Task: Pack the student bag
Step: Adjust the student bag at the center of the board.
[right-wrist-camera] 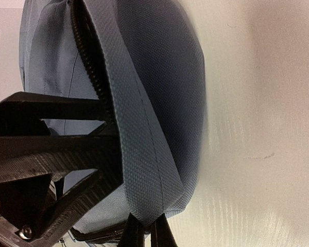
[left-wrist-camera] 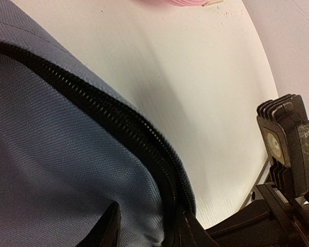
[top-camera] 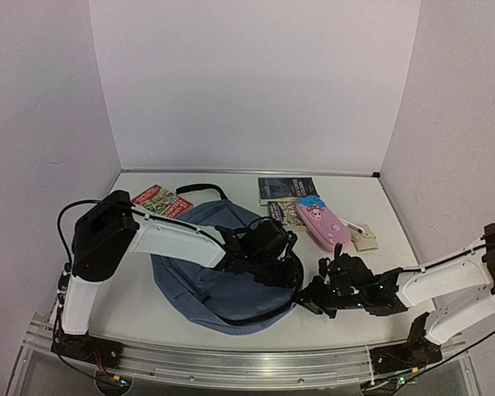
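Note:
The student bag [top-camera: 198, 285], a slate-blue backpack, lies flat in the middle of the table. My left gripper [top-camera: 268, 247] reaches over it from the left. In the left wrist view that gripper [left-wrist-camera: 149, 216] is open at the bag's blue fabric [left-wrist-camera: 51, 154] beside the black zipper [left-wrist-camera: 118, 118]. My right gripper [top-camera: 305, 295] sits at the bag's right edge. In the right wrist view it [right-wrist-camera: 147, 229] is shut tight on a pinch of the bag's fabric [right-wrist-camera: 144, 128], which is pulled taut beside the zipper [right-wrist-camera: 87, 56]. The bag's inside is hidden.
A pink pencil case [top-camera: 322, 221] lies behind the right gripper, with a small beige box [top-camera: 365, 239] beside it. A dark book [top-camera: 287, 189] and a booklet [top-camera: 280, 210] lie at the back, a red book [top-camera: 161, 200] at the back left. White walls close in three sides.

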Robot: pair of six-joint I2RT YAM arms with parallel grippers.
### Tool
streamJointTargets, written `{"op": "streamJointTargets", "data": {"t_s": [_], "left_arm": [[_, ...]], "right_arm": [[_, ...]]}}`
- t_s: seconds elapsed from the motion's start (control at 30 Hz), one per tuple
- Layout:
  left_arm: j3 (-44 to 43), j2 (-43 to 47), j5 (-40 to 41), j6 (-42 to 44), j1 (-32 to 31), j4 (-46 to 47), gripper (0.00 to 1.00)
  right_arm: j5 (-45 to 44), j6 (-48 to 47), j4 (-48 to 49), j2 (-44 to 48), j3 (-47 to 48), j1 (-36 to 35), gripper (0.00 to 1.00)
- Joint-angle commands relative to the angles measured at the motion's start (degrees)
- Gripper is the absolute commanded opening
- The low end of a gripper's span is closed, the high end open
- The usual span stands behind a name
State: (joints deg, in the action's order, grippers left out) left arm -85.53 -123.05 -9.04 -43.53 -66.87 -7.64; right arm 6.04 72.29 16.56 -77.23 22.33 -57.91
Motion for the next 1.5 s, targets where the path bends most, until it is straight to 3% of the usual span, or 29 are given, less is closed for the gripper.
{"op": "streamJointTargets", "data": {"t_s": [0.0, 0.23, 0.3, 0.43, 0.5, 0.6, 0.93, 1.07, 1.47], "left_arm": [[-4.04, -1.89, -1.77, 0.00, -0.29, -1.68, 0.35], [-6.25, -3.77, -2.48, 0.62, -0.53, -2.68, 0.43], [-6.56, -4.22, -1.92, 0.37, -0.48, -3.42, 0.35], [-5.65, -3.72, -0.42, -0.45, -0.48, -3.39, 0.08], [-4.76, -2.82, 0.95, -0.92, -0.52, -2.90, 0.01], [-2.78, -0.84, 3.90, -2.09, -0.39, -2.47, 0.00], [4.99, 5.93, 12.45, -5.68, 0.73, -3.31, 0.00], [6.53, 8.51, 14.92, -5.68, 0.88, -3.77, 0.00], [9.28, 17.98, 24.69, -1.58, 2.93, -13.01, 0.00]], "right_arm": [[-1.09, 0.00, -0.19, 0.15, 0.26, -0.22, 0.00], [-0.95, -0.01, -0.18, 0.18, 0.33, -0.26, 0.00], [-0.89, 0.04, -0.21, 0.28, 0.35, -0.24, 0.00], [-0.92, 0.09, -0.21, 0.33, 0.33, -0.24, 0.00], [-0.94, 0.19, -0.21, 0.33, 0.20, -0.27, 0.00], [-0.91, 0.35, -0.21, 0.31, -0.12, -0.22, 0.01], [-1.51, 1.55, -0.33, 2.66, -1.82, -0.23, 0.19], [-1.66, 1.48, -0.34, 2.11, -1.88, -0.22, 0.07], [-2.50, 0.29, -0.39, -0.25, -0.72, -0.19, 0.00]]}}
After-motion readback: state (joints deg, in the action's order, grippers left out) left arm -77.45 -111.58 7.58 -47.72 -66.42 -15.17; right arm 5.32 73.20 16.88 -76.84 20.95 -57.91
